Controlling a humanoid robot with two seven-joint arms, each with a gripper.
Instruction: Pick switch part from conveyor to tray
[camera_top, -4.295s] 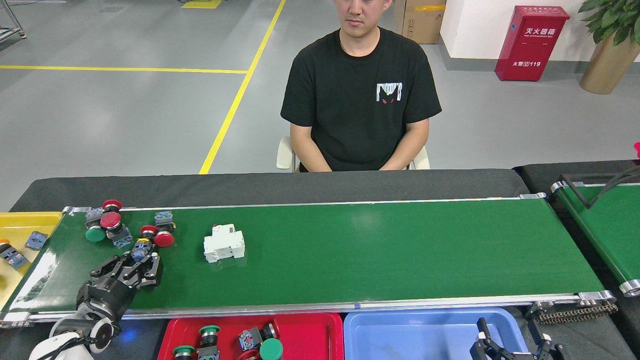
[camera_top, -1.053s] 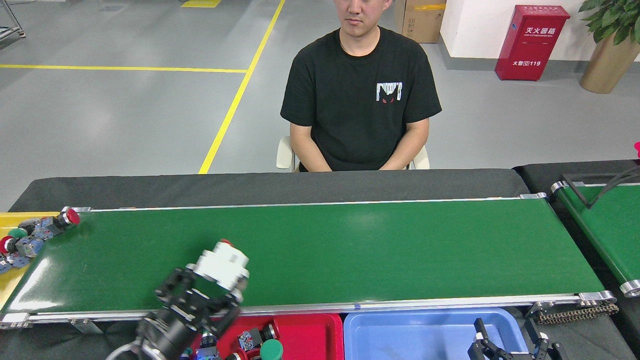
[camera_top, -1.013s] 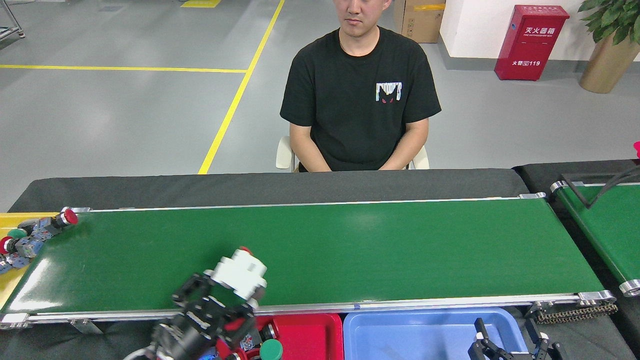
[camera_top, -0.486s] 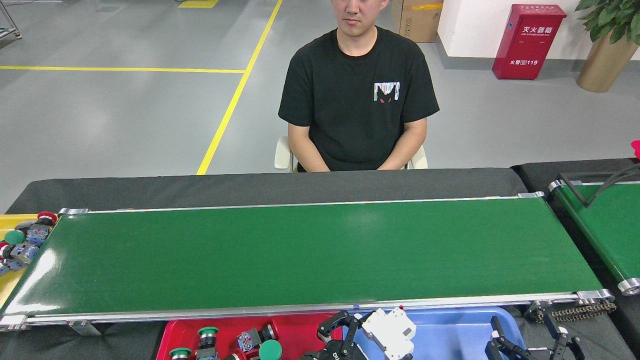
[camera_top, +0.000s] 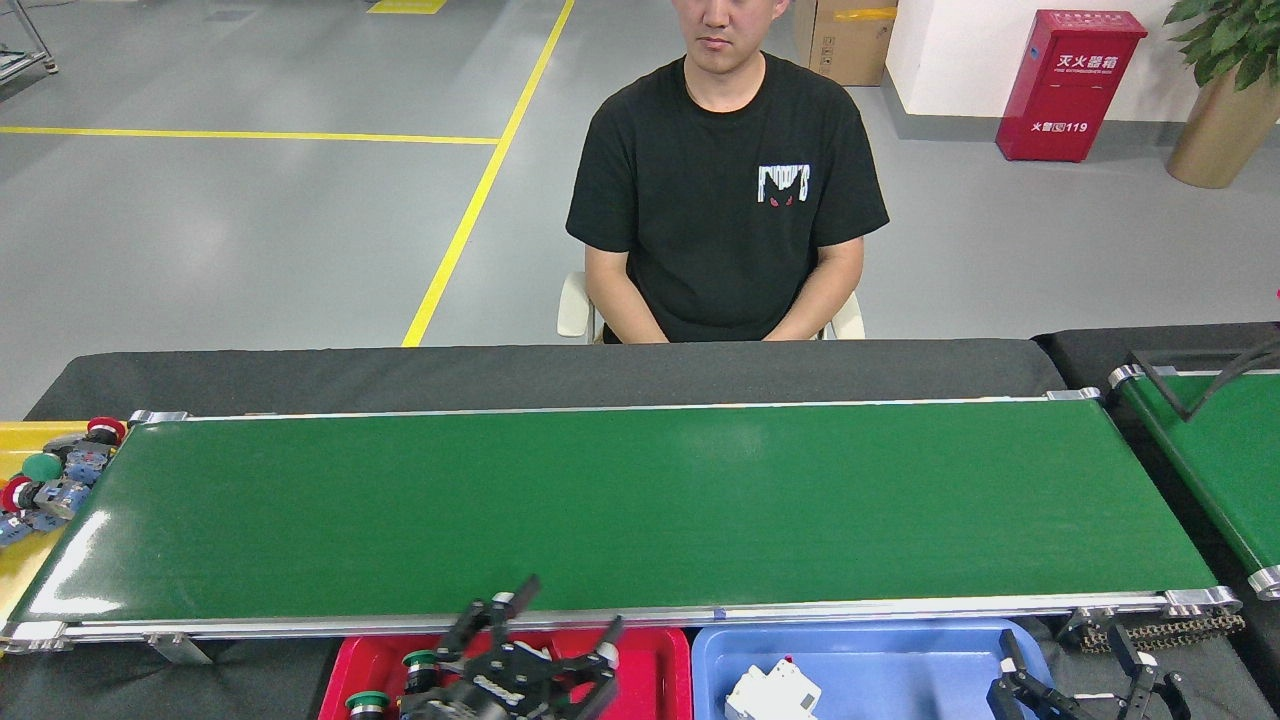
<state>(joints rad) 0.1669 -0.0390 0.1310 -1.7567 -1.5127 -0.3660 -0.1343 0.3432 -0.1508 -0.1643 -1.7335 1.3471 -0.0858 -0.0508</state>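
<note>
The switch (camera_top: 772, 692), a white blocky plastic unit, now lies released in the blue tray (camera_top: 900, 650), long axis toward 2 o'clock. The left gripper (camera_top: 560, 620) has withdrawn over the red tray (camera_top: 655, 660), jaws apart. The right gripper (camera_top: 1085, 670), at the switch's 3 o'clock, has jaws apart. The conveyor (camera_top: 640, 500) is smooth and green.

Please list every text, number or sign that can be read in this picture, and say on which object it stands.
"灭火器箱": on the red cabinet, upper line.
"火警 119": same cabinet, lower line.
White print on the person's black T-shirt: too blurred to read.
Marks on the cardboard box: too small to read.
</note>
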